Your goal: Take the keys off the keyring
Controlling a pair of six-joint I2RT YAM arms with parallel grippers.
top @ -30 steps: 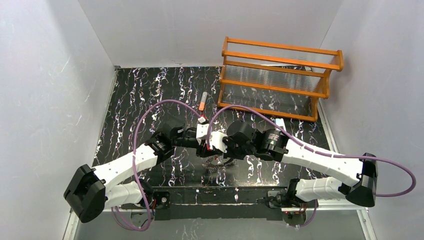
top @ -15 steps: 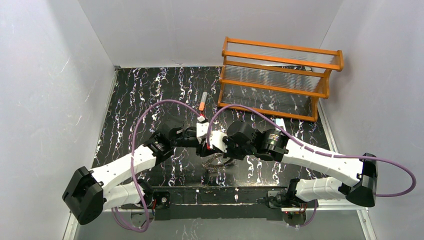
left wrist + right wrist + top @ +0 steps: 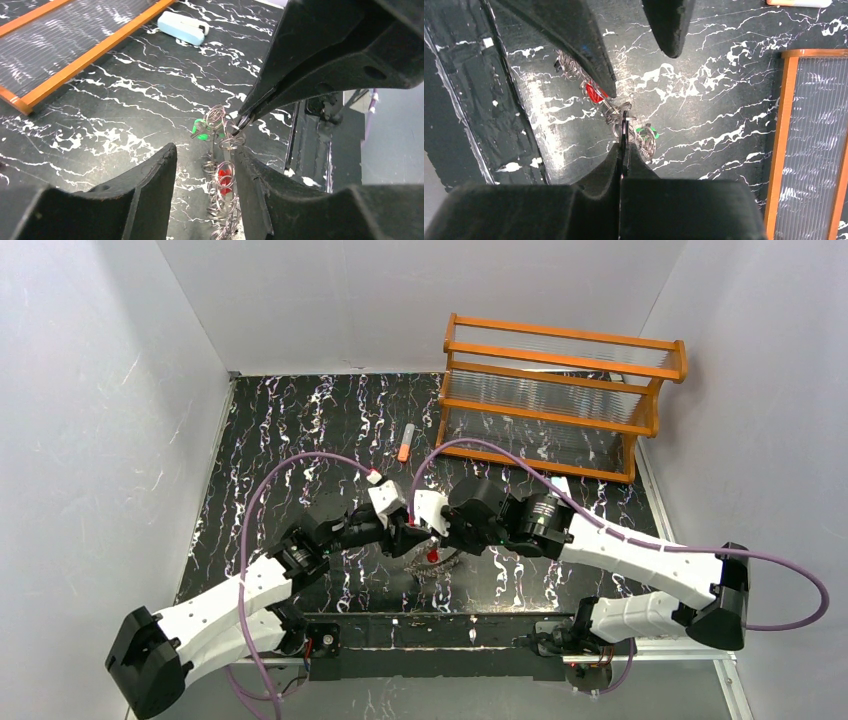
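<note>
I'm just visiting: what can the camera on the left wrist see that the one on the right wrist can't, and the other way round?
Only the left wrist view: a pale white-blue clip lying near the orange rack. Only the right wrist view: an orange-and-grey tube at the top edge. Both: the keyring, the green key, the red key, the rack, and the right gripper pinched shut on the keyring, with the left gripper open close by.
</note>
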